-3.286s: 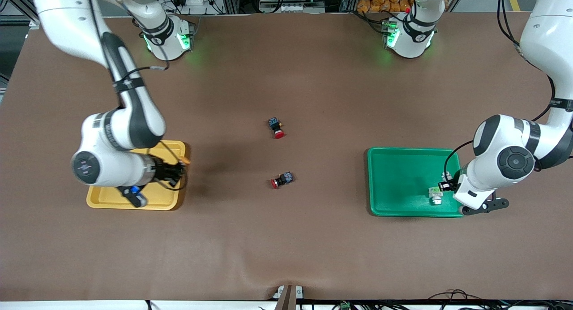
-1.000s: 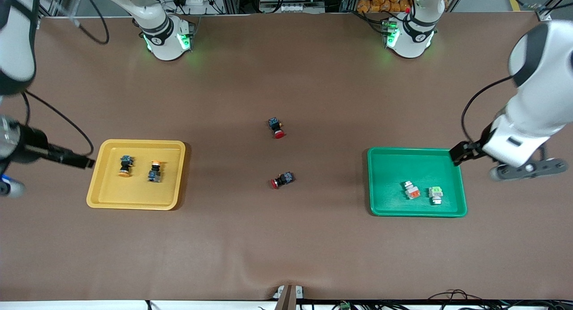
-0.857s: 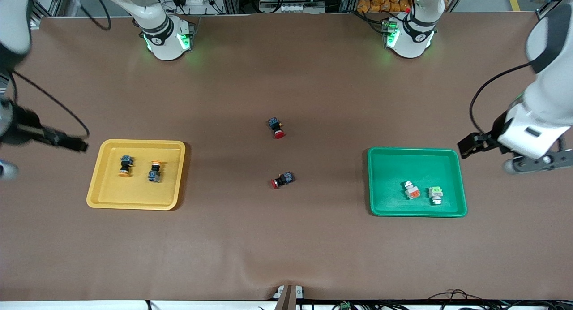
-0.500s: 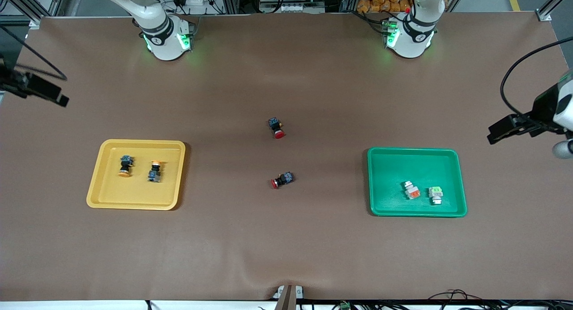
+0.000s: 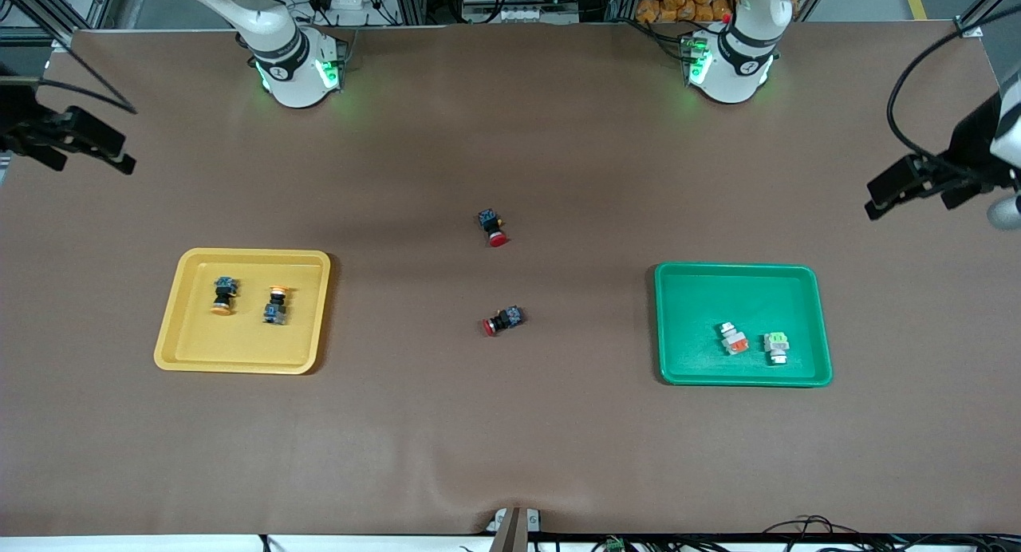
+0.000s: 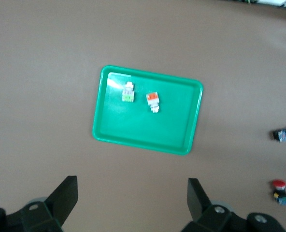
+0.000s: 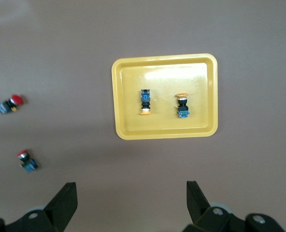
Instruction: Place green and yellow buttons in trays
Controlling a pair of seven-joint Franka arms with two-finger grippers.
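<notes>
Two orange-yellow capped buttons [image 5: 224,294] [image 5: 275,305] lying in shallow yellow plastic tray [image 5: 183,352]; green-faced white button [image 5: 776,345] and orange-faced white button [image 5: 733,338], apparently on their sides, in shallow green plastic tray [image 5: 686,297]. Left hand [image 6: 132,205] and right hand [image 7: 131,205] raised over brown bench [image 5: 510,424], released, empty. Two red-capped buttons [image 5: 493,226] [image 5: 502,321] mid-bench.
</notes>
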